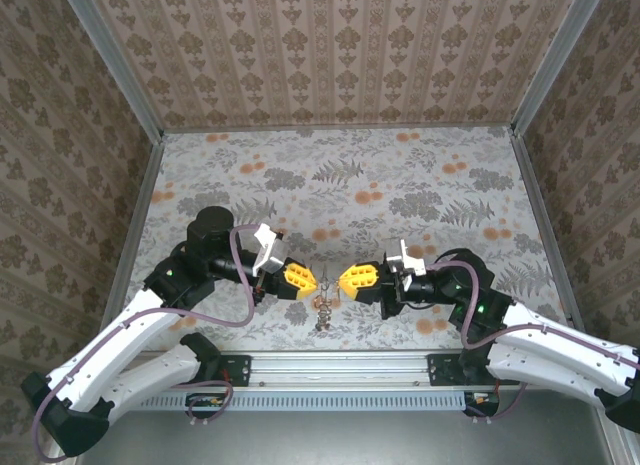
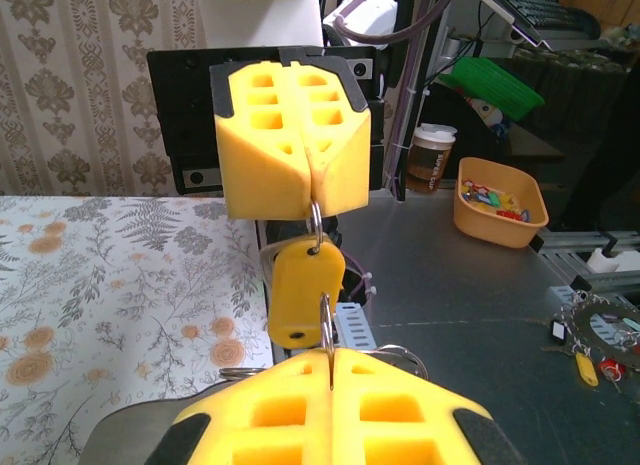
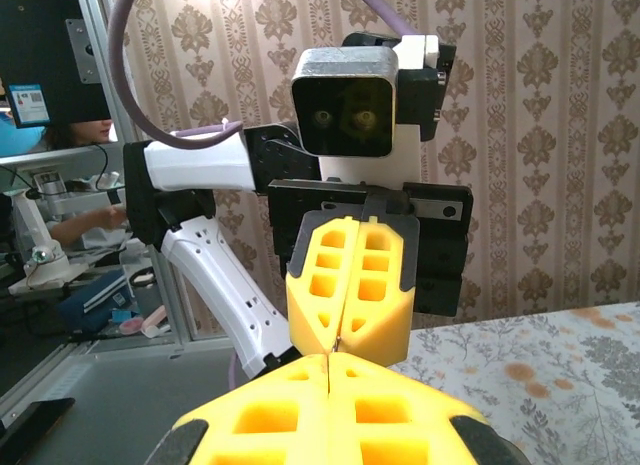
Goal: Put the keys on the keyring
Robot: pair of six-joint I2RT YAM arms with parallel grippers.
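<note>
Left gripper: reaching in from the left over the near edge of the floral surface, facing the other arm; jaws pressing fully together.
Left grip: pinching the keyring, a thin metal loop seen edge-on, rising out of the seam between the yellow pads in the left wrist view.
Right gripper: pointing back at the left one, tips nearly meeting; jaws likewise pressing closed.
Right grip: clamping a small ring at the very tip of its pads.
Yellow tag: hanging from that small ring, dangling between the two grippers, tilting slightly, just behind the keyring.
Keys: showing as a tiny pale metal cluster just below the gap between the grippers in the top view; hanging or resting on the surface, cannot tell.
Right wrist view: looking straight at the left gripper, its pads almost touching the right gripper.
</note>
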